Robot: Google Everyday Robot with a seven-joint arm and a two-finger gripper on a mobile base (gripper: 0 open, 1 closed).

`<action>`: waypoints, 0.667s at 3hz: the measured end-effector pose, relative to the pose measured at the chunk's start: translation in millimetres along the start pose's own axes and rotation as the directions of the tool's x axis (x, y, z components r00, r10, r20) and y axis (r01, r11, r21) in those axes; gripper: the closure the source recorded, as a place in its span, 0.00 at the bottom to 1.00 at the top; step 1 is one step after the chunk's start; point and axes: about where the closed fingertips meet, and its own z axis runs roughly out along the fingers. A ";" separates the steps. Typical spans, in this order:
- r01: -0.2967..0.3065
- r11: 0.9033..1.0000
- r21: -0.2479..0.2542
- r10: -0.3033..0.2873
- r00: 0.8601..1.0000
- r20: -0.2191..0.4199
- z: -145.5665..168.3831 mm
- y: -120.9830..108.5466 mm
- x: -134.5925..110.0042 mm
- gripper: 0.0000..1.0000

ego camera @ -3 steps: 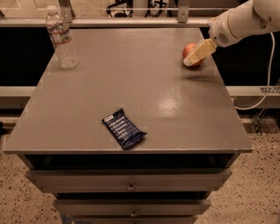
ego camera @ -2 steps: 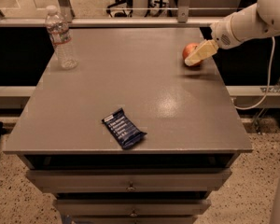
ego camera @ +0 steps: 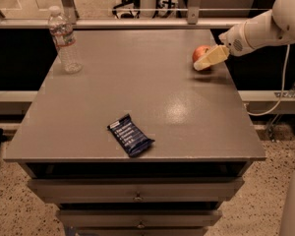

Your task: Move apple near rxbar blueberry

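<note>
Pincer [ego camera: 204, 63] at upper right, against apple [ego camera: 199, 52] on desk [ego camera: 137, 82]; cannot tell whether spread or clamped. Likely firm, smooth, prone to rolling: grasp across widest middle.

Your gripper [ego camera: 205, 63] sits at the table's [ego camera: 137, 77] far right edge, right against the apple [ego camera: 199, 52]. Between there and the rxbar blueberry [ego camera: 130, 134], near the front edge, you've got open grey tabletop with nothing standing on that diagonal. There's only 1 tall obstacle: the water bottle [ego camera: 65, 38], upright at the far left corner, well apart from that line. Behind the table, a metal rail [ego camera: 137, 22] closes off the back side.
</note>
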 end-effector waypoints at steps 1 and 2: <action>-0.027 0.999 -0.038 0.028 1.000 0.014 0.9 8.5 0.7 0.35; -0.047 0.994 -0.097 0.052 0.998 0.046 -1.3 25.1 -5.5 0.66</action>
